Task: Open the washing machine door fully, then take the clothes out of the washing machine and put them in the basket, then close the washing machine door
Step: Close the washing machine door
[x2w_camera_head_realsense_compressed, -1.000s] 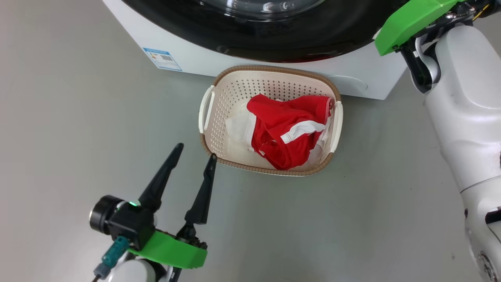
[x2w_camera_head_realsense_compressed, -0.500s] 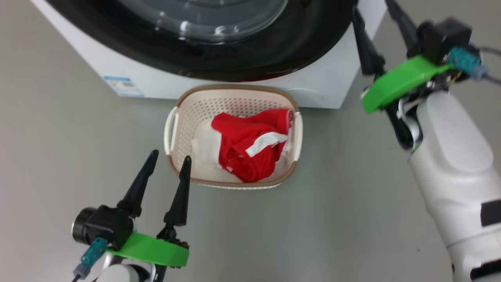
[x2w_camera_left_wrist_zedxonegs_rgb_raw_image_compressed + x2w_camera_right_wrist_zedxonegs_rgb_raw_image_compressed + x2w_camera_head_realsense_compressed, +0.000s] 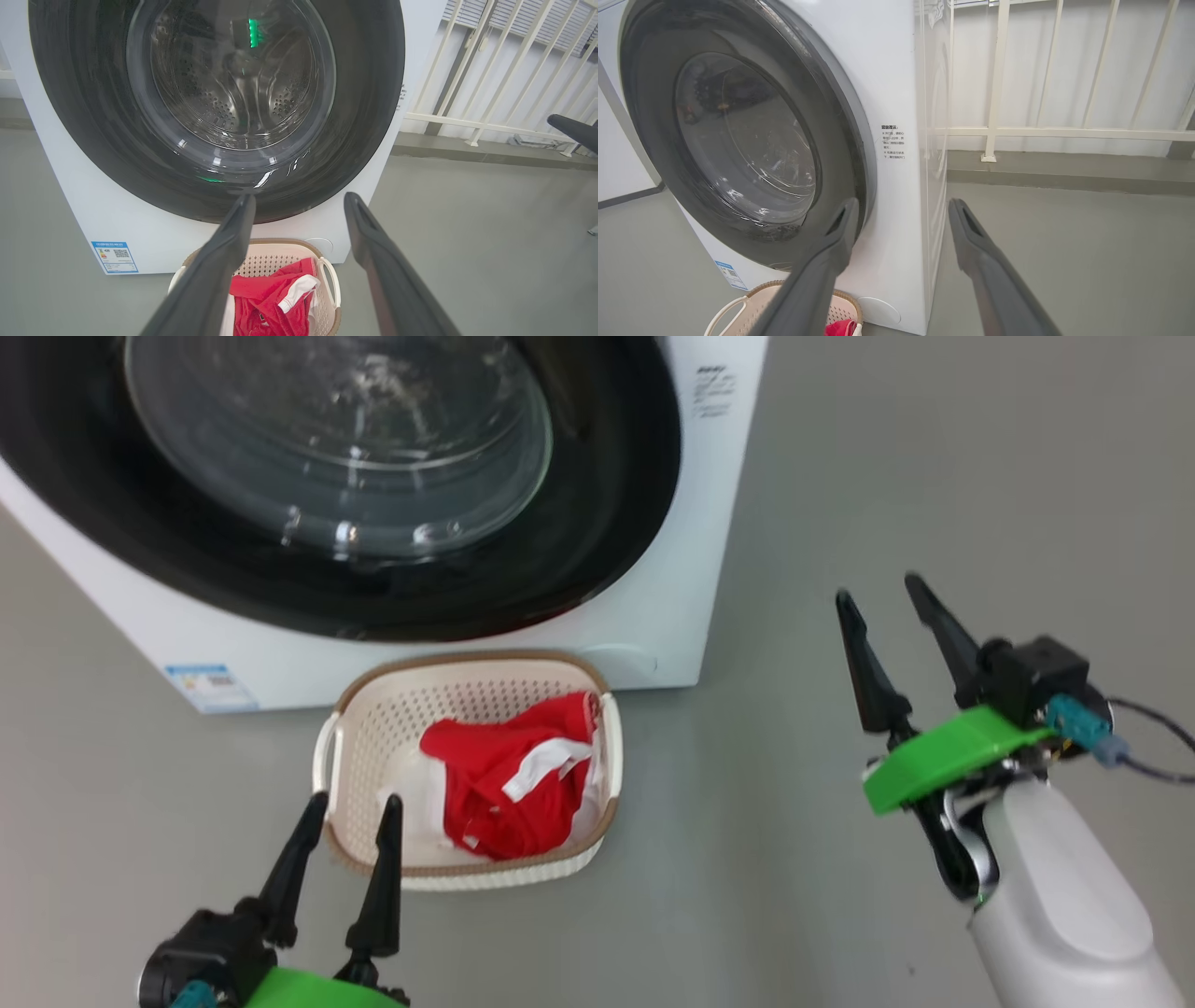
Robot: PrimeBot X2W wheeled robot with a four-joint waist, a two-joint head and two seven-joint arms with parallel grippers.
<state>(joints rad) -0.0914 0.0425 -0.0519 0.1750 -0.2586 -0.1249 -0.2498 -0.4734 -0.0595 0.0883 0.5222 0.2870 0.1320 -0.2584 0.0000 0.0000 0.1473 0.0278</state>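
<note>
One basket [image 3: 392,728] sits on the floor [image 3: 840,448], just in front of the washing machine [image 3: 663,616] and under its door [image 3: 616,504]. In the basket lie red clothes [image 3: 504,784] with a white stripe. Some white cloth [image 3: 428,803] is tucked in on their left. The round black door is shut flat on the machine. Through its glass [image 3: 345,448] the steel drum [image 3: 233,93] looks bare, with nothing red inside.

The left end effector [image 3: 355,800] is at the near left corner of the basket. Its two fingers are spread wide and hold nothing. Their tips show over the basket's rim, but I cannot tell if they touch it. The clothes are just to its right. The right end effector [image 3: 878,588] is over bare floor, off to the right of the machine. Its fingers are spread too, with nothing between them. It is well apart from the basket and the clothes.

Half a second ago the right end effector was up by the machine's right edge. Now it is away from the machine. The head camera has moved as well, so more of the door shows. The clothes lie in the basket just as they did.
</note>
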